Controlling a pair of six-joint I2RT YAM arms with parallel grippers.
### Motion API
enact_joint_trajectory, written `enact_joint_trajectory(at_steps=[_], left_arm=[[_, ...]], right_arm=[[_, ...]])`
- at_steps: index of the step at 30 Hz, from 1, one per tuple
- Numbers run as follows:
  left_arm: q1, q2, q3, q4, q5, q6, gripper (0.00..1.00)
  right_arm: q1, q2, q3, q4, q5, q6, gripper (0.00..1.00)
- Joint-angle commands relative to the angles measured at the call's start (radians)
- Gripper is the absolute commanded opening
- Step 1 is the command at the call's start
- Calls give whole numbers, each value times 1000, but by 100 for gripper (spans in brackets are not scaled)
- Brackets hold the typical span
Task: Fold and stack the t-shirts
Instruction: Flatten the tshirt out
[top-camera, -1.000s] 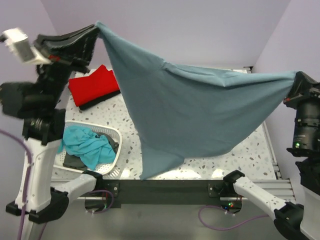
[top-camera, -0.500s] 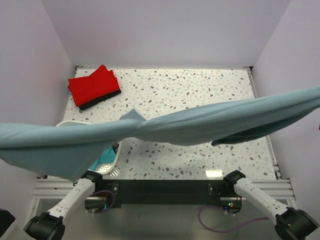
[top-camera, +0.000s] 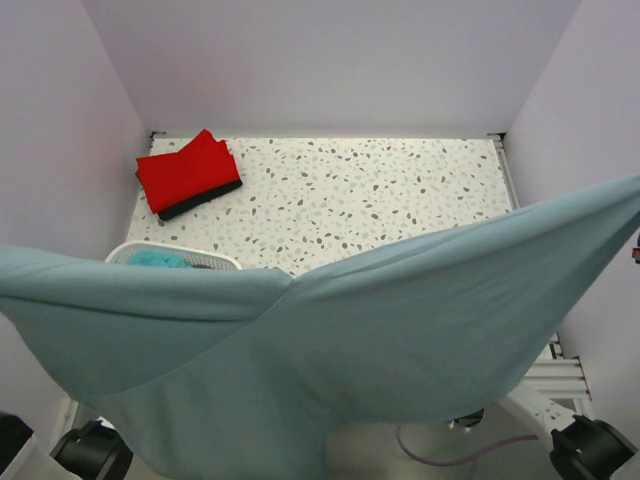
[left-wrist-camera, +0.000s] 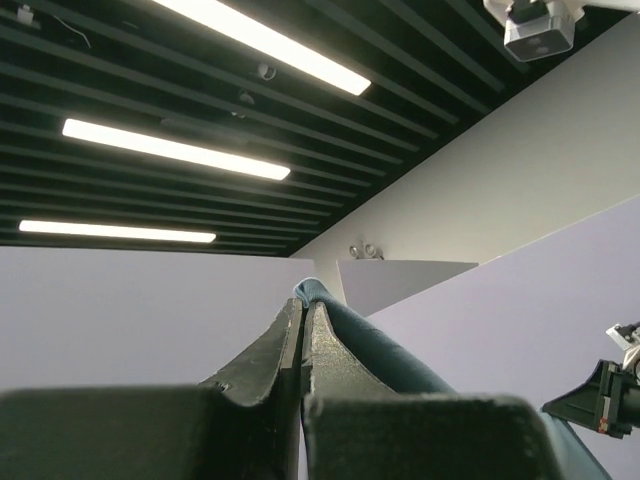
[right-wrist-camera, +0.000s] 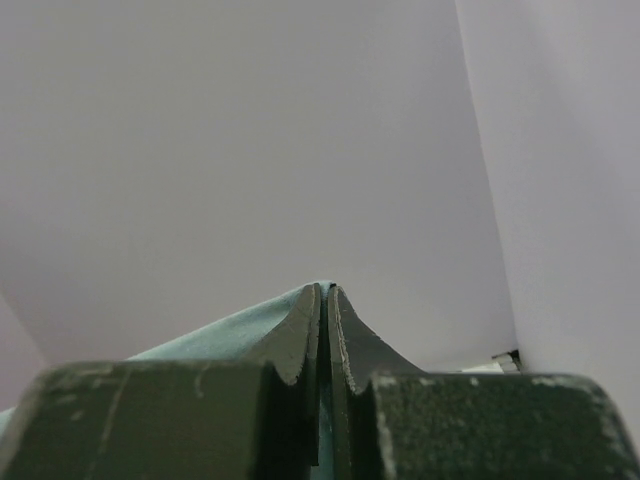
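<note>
Left hand (left-wrist-camera: 302, 312) is clenched: its wrist view shows my two dark fingers pressed flat together, a rolled edge of the blue-grey t-shirt (top-camera: 380, 330) pinched at their tips and running down to their right. That view looks upward at ceiling lights (left-wrist-camera: 175, 150) between black slats and a small camera (left-wrist-camera: 538, 28) in the top corner; it shows nothing of the bench. My right hand (right-wrist-camera: 325, 292) is likewise clamped on the same shirt, with a fold rising to the fingertips from the left and only a plain lilac wall (right-wrist-camera: 220, 150) behind.

The view from above gives what the wrist views cannot: the whole shirt, held up in the air and spread from the left edge to the right edge across the lower half of the picture. It runs out of the picture to both my hands, so the grip cannot be checked there. Beyond it lies the speckled bench (top-camera: 370, 190). A folded red t-shirt (top-camera: 188, 172) rests on something dark at its far left corner. The white rim of a basket (top-camera: 225, 262) peeks just above the shirt's upper edge, with a turquoise garment (top-camera: 158, 259) inside.
</note>
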Motion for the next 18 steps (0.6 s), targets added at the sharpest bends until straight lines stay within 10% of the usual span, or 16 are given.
enact_joint_trajectory(at_steps=[1,18], left_arm=[[8,111,-75,76,0,-19,0],[7,716,-556,439,-220,167,0]], right_arm=[[9,25,-70,103,113,-73,0],[-100,328,-584,713,468,-345,0]])
